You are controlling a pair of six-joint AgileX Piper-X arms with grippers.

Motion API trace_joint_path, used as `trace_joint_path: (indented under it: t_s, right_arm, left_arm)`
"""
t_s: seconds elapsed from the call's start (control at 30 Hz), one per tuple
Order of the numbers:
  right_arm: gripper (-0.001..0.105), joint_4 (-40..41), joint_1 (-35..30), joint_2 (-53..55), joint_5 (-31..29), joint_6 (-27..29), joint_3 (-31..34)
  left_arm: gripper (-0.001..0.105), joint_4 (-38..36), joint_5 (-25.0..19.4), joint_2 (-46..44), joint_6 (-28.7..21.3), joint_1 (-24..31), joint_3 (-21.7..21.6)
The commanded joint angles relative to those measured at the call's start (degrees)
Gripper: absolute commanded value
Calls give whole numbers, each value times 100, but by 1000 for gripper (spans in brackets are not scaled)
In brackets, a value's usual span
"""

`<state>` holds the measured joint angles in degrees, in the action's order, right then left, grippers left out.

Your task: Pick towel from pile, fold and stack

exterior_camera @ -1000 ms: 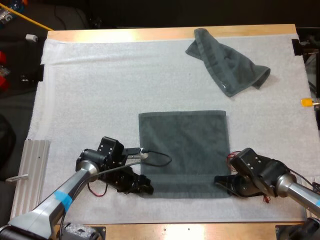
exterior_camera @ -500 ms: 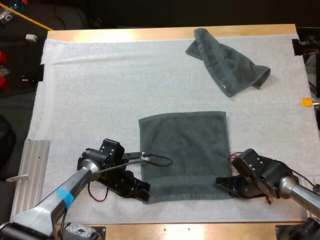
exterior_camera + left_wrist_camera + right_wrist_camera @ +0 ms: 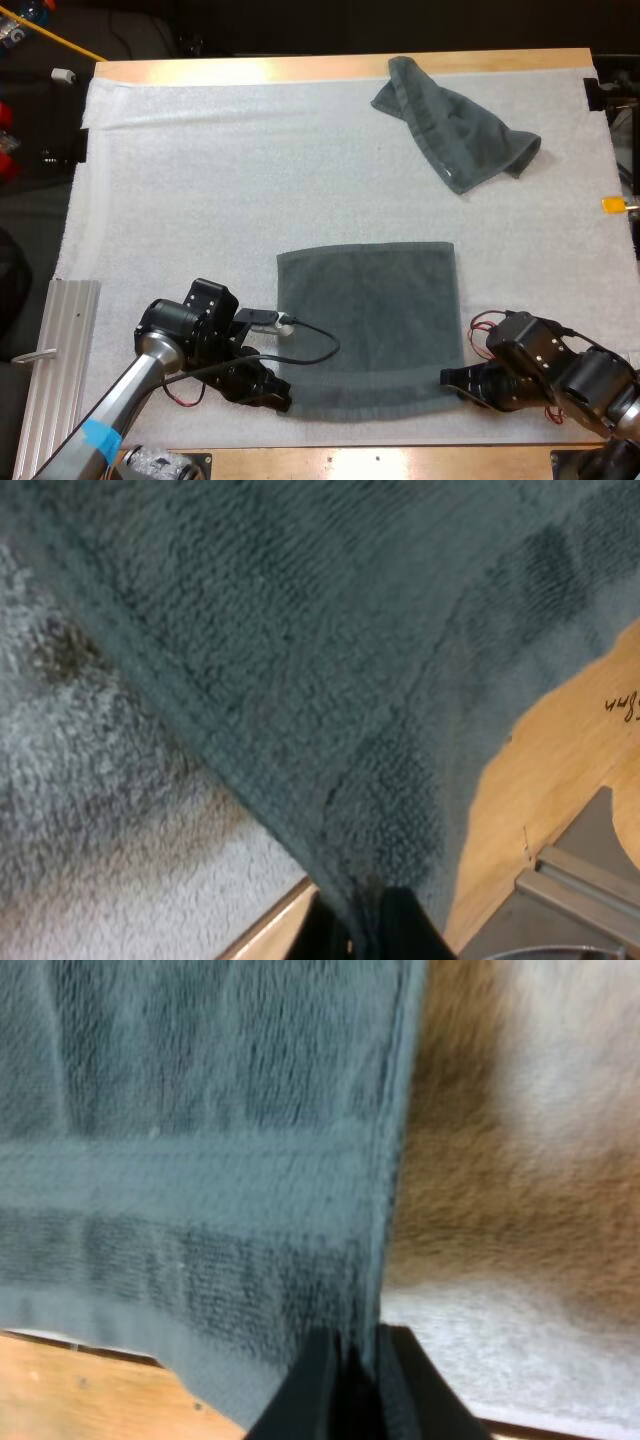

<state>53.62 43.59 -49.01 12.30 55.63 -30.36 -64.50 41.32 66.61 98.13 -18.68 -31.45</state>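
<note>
Spread towel (image 3: 368, 325): we see it partly lifted and roughly square on the white mat (image 3: 200, 180), toward 6 o'clock, its near edge close to the mat's near border.
Left pincer (image 3: 282, 396): it is raised, lifting the spread towel's 7 o'clock corner. From our left wrist we see it clamped tight on that corner, cloth pressed from both sides.
Right pincer (image 3: 452, 378): it is raised, lifting the spread towel's 5 o'clock corner. From our right wrist it is closed on the hem right at the corner, gripping the cloth.
Held corners: from both wrists, bare wood of the tabletop (image 3: 300, 68) shows just past the pinched cloth, with the mat beside it.
Crumpled towel (image 3: 455, 125): bunched and partly folded over itself, at about 1 o'clock on the mat, well apart from the spread towel and from both our arms.
Towel surface: a woven band runs across the spread towel near its 6 o'clock edge, between the two held corners.
Metal rail (image 3: 58, 340): a ribbed strip lies off the mat at about 8 o'clock, beside our left arm.
</note>
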Motion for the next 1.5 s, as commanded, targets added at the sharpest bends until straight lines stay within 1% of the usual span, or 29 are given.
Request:
trace_joint_path:
  t_s: [0.0,0.07,0.13,0.23,0.3,0.4,0.47,0.53,0.63,0.8,0.87,0.97,1.07,1.2,1.27,1.37,1.47]
  right_arm:
    - [0,-41,-2,15,40,-80,-41]
    - [0,-355,-7,-26,40,-217,-41]
    - [0,-700,-7,-112,40,-505,-26]
    - [0,-1322,-34,-368,46,-809,-24]
    - [0,-1648,-136,-569,124,-909,-24]
    - [0,-2142,-454,-966,258,-1118,-24]
    - [0,-2532,-756,-1207,441,-1277,-24]
    - [0,-2902,-991,-1381,684,-1422,-24]
    - [0,-3319,-1308,-1605,955,-1608,-24]
    - [0,-3692,-1659,-1893,985,-1907,-24]
    - [0,-3836,-1795,-2018,985,-2070,-24]
    - [0,-4002,-1970,-2176,958,-2132,-24]
    - [0,-4193,-2142,-2328,938,-2303,-24]
    - [0,-4556,-2363,-2519,945,-2528,-24]
    - [0,-4743,-2470,-2627,979,-2648,-24]
    - [0,-4902,-2556,-2763,980,-2735,-24]
    - [0,-5029,-2623,-2892,980,-2749,-24]
  left_arm:
    - [0,28,72,-22,-51,-25,-28]
    - [0,237,111,-9,46,-3,-40]
    - [0,415,193,-9,140,57,-40]
    - [0,831,389,-9,447,294,-40]
    - [0,1122,513,2,644,491,-40]
    - [0,1623,806,2,907,836,-40]
    - [0,2001,1065,2,1130,1067,-40]
    - [0,2283,1218,2,1247,1196,-40]
    - [0,2703,1232,79,1429,1320,-40]
    - [0,3452,1379,648,1868,1404,-40]
    - [0,3798,1542,1043,2114,1404,-40]
    - [0,4343,1641,1481,2471,1404,-40]
    - [0,4844,1654,1785,2727,1404,-51]
    - [0,5370,1654,1979,2981,1404,-55]
    - [0,5757,1602,2046,3176,1404,-55]
    - [0,6148,1339,2078,3384,1423,-55]
    - [0,6192,988,2077,3403,1483,-74]
